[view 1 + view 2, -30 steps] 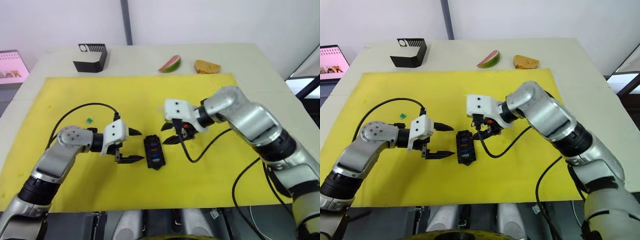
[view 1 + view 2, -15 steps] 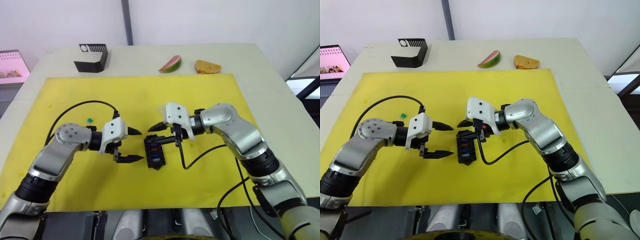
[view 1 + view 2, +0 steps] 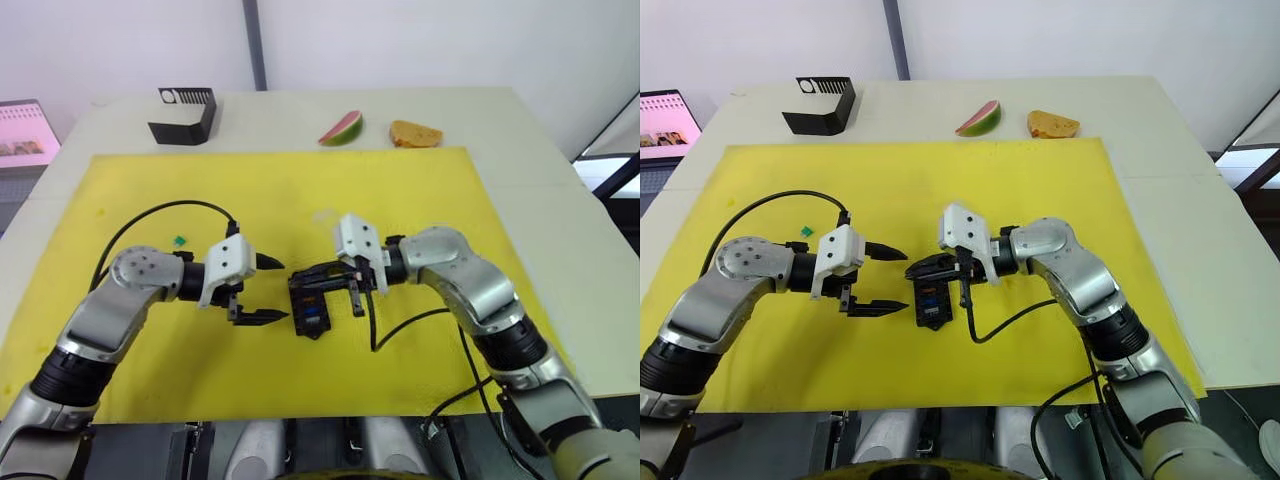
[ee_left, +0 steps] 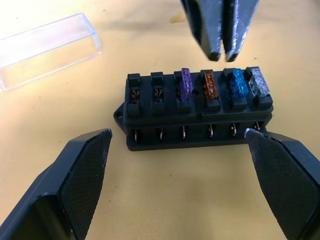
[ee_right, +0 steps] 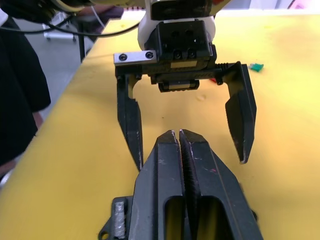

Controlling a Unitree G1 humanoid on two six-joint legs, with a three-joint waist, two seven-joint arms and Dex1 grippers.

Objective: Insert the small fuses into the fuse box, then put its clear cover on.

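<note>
- One yellow mat [image 3: 420,190] covers most of the pale table [image 3: 540,170], and all the work sits on it.
- Two arms reach in toward the mat's middle. The left gripper [image 3: 266,290] hovers just left of the fuse box [image 4: 197,112] with its two black fingers spread wide apart and nothing between them.
- The right gripper [image 4: 220,50] hangs just above the box's far end, its fingers pressed together; I cannot tell whether anything is pinched between the tips.
- A larger black box with a white slotted top [image 3: 182,114] stands at the far left of the table, off the mat.
- A watermelon slice [image 3: 340,128] and a piece of bread [image 3: 414,133] lie at the far edge, just beyond the mat.
- The fuse box lies flat at the centre of the mat. Four fuses stand side by side in one row: purple [image 4: 186,82], brown [image 4: 208,84], blue [image 4: 235,83] and grey [image 4: 260,81]. Two slots of that row are bare.
- The clear cover [image 4: 47,47] lies on the mat near the box, apart from it.
- A small green fuse [image 3: 179,241] lies loose on the mat, just beyond the left gripper.
</note>
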